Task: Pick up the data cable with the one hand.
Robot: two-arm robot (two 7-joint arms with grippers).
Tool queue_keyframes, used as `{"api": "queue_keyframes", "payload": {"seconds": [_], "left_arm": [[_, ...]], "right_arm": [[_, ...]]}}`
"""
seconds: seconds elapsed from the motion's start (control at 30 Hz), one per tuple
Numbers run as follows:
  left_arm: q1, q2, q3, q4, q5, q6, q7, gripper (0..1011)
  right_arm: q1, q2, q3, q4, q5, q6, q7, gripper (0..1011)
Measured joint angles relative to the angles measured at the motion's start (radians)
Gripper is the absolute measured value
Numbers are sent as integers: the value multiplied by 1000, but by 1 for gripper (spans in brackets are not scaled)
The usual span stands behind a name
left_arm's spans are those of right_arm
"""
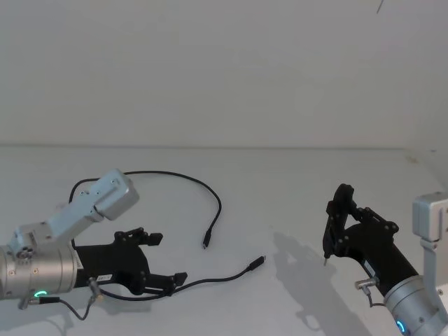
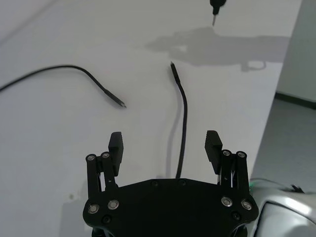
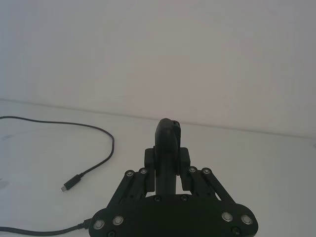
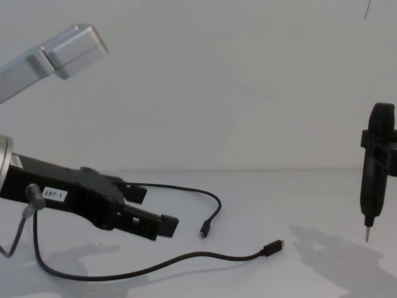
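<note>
Cable [image 2: 184, 116] lies flat on the table [image 1: 294, 182], one stretch running out from under the palm of the left gripper [image 2: 165, 143] and on between its two fingers [image 2: 115, 143], touching neither. The jaws stand wide apart, and the gripper hangs low over the table, tilted slightly down, with nothing in its grasp. Past the fingertips this stretch ends in a small black plug [image 1: 259, 262] with a short metal tip, pointing away from the gripper. Off to one side of the fingers, a little farther out, the cable's other end [image 1: 206, 243] rests on the table, and from it the cable arcs back in a wide loop behind the left arm. Well beyond both ends, across from the left gripper, the right gripper [image 1: 343, 224] is clamped on a slim black tool [image 4: 375, 167], held upright with its metal tip just above the table.
</note>
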Motion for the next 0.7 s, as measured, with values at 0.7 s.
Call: {"api": "queue_keyframes", "payload": {"seconds": [0.7], "left_arm": [[-109, -40, 97, 88, 0, 119, -71, 1001]], "right_arm": [[0, 0, 0, 0, 0, 0, 0, 279]]}}
